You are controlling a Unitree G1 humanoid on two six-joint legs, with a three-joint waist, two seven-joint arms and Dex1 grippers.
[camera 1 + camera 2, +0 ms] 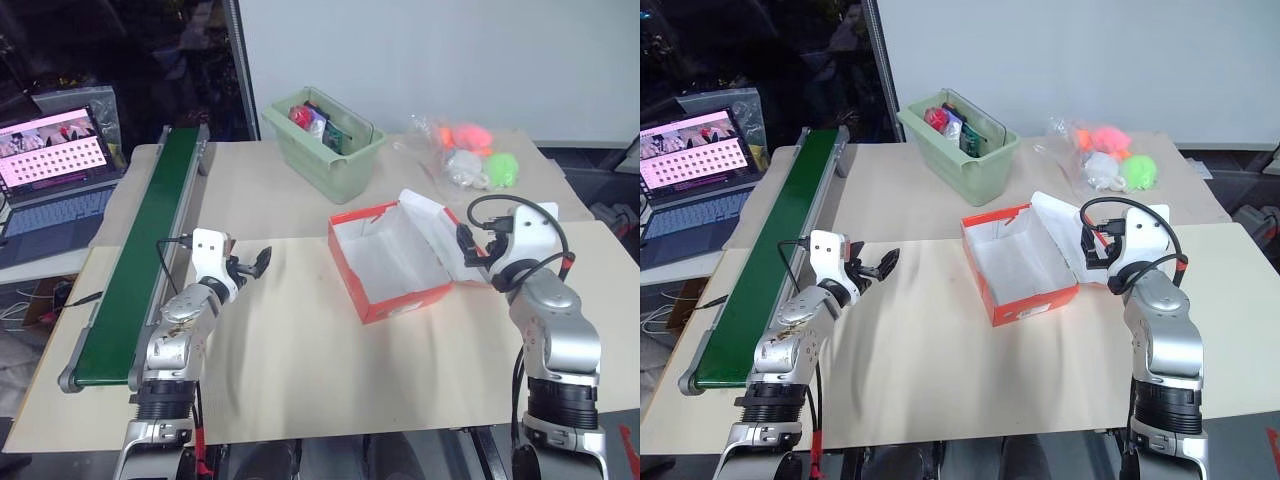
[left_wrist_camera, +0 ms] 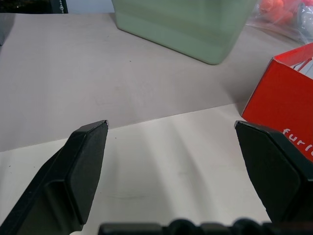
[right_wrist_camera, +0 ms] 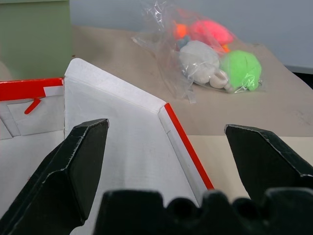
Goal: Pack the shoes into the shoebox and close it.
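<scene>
A pale beige table (image 1: 300, 360), covered in overlapping paper-like sheets, fills the foreground. A long green conveyor belt (image 1: 145, 250) with a grey metal frame runs along its left edge. Behind the table stands a plain white wall (image 1: 450, 50); left of it, a dark glazed area (image 1: 120, 50). An open laptop (image 1: 55, 170) with a lit pink screen sits on a side surface at far left.

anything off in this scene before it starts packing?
The shoebox sits open and empty, skewed to the table edge, lid leaning back. Nothing is spilled or damaged. Both grippers, left and right, are open and hold nothing.
</scene>
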